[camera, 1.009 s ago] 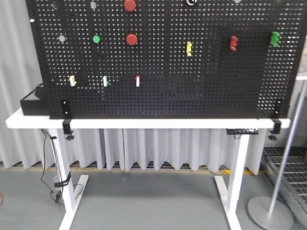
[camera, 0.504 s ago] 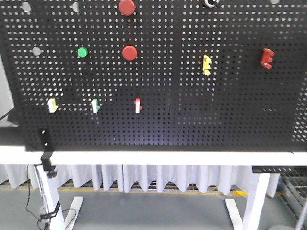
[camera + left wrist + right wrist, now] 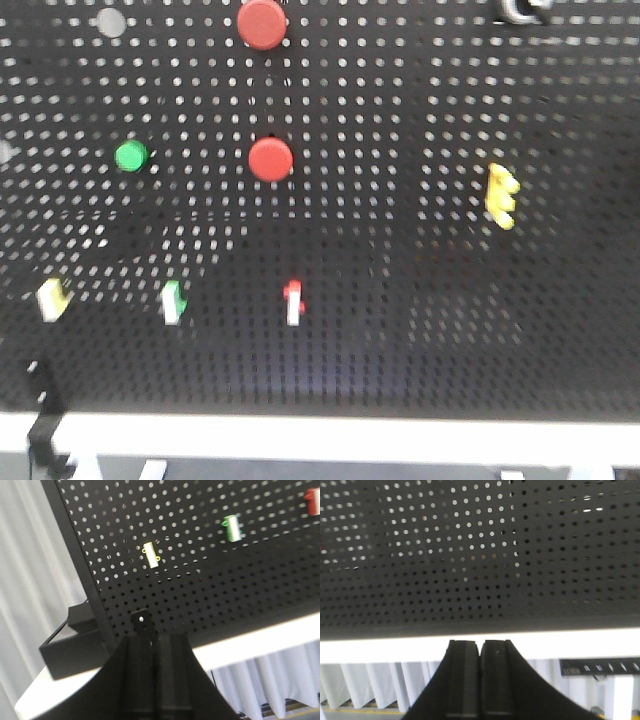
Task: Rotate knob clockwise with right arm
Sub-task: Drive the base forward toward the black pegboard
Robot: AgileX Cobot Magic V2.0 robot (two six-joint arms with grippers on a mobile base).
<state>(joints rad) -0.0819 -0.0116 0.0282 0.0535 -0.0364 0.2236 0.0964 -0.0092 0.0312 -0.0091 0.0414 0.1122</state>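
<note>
You find the knob at 1 o'clock in the front view, high on the pegboard and partly cut by the top edge. A red button sits at 12 o'clock, well apart from it. Your right gripper has its fingers pressed together and holds nothing; it faces the lower pegboard, near the white table. The left gripper is closed and empty too.

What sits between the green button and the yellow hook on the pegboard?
The lower red button, roughly level with the green button, shown in the front-facing view.
</note>
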